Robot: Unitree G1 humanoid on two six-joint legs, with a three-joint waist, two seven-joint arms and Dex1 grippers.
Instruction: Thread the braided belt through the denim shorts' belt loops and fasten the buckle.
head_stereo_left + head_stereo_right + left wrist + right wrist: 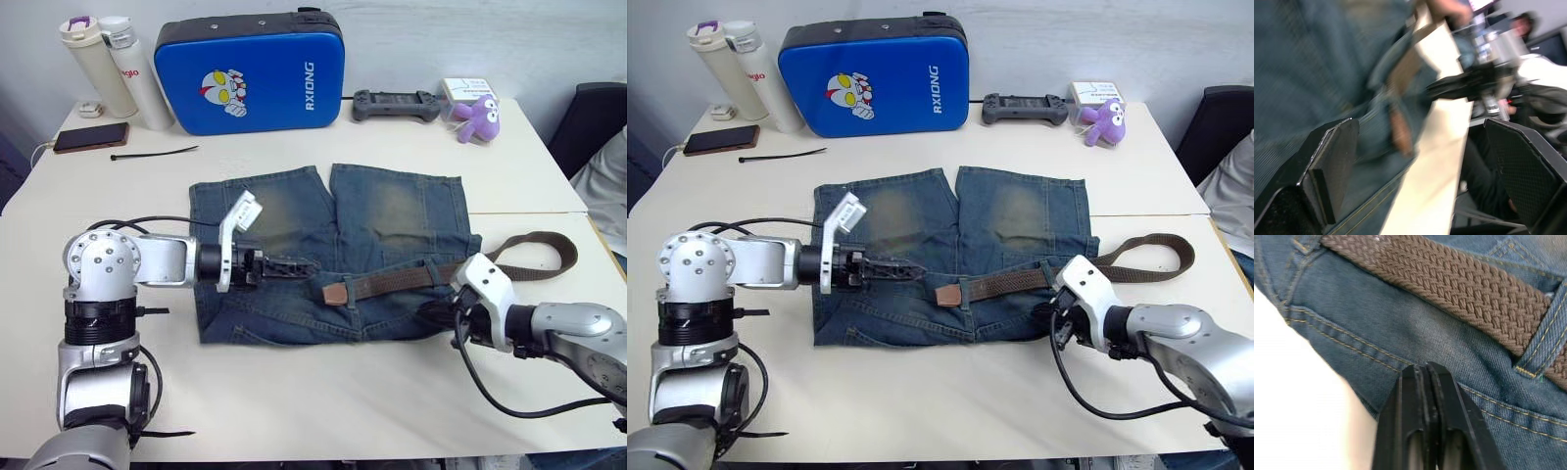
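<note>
white table, denim shorts, blue case

- The two head eyes are looking forward and down over the surface, sharing the whole scene.
- The left wrist camera is hovering low, facing along the denim shorts.
- The right wrist camera is sitting very close to the braided belt.

Silver arms, black cables, black jaws
</note>
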